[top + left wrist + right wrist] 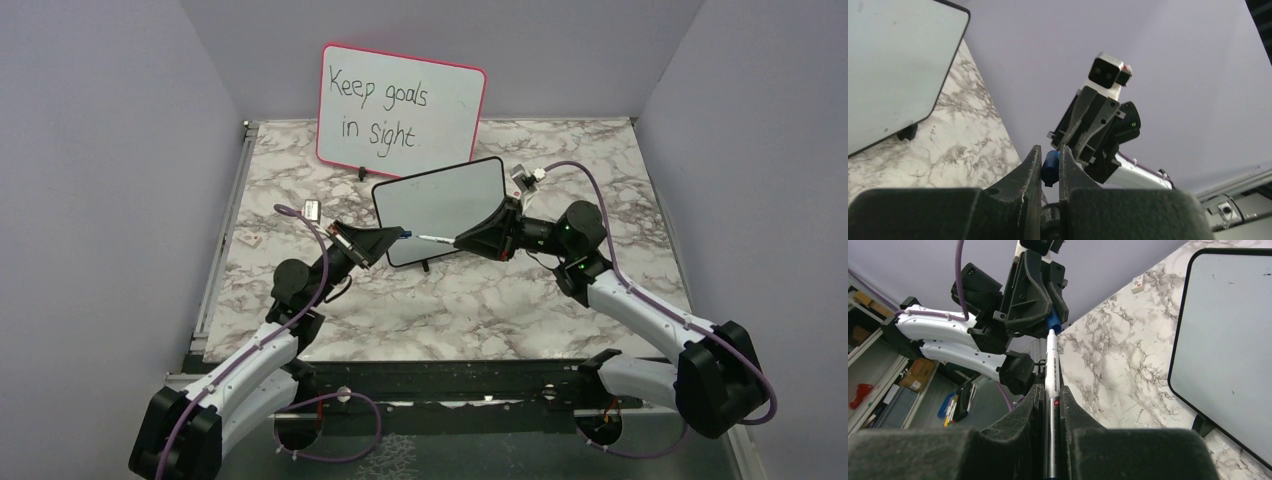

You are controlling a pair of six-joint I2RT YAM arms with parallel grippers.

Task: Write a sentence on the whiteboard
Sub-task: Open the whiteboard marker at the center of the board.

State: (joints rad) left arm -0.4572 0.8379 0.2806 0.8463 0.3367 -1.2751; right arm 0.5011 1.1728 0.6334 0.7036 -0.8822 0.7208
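The left fingers (385, 238) pinch the blue cap (1050, 167) of the marker (1052, 370), and the right fingers (468, 238) pinch its barrel. Just beyond them, mid desk (450, 310), the whiteboard (440, 195) stands blank, with no sentence yet. Uncapping seems done; the cap is already off, just clear of the marker's tip.

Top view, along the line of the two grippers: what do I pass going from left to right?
left gripper → blue cap, pinched in it → white marker barrel → right gripper, clamped on that barrel. The black-framed whiteboard spans behind all of these, so it is left out.
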